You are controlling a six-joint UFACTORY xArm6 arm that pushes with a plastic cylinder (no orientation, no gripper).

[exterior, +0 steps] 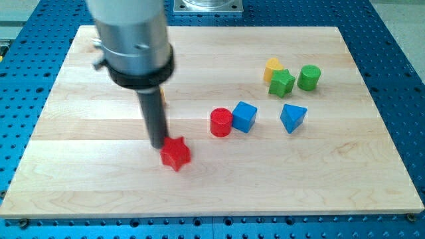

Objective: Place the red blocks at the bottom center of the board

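Observation:
A red star block [176, 154] lies on the wooden board [99, 186] left of centre, in the lower half. My tip [159, 145] stands just to its upper left, touching or nearly touching it. A red cylinder [221, 122] stands near the board's centre, to the right of the star and a little higher. It touches a blue cube [244, 116] on its right.
A blue triangular block [293, 117] lies right of the blue cube. Near the view's top right sit a yellow block [271, 69], a green star [282, 82] and a green cylinder [309, 78]. A small orange piece [163, 95] shows behind the rod.

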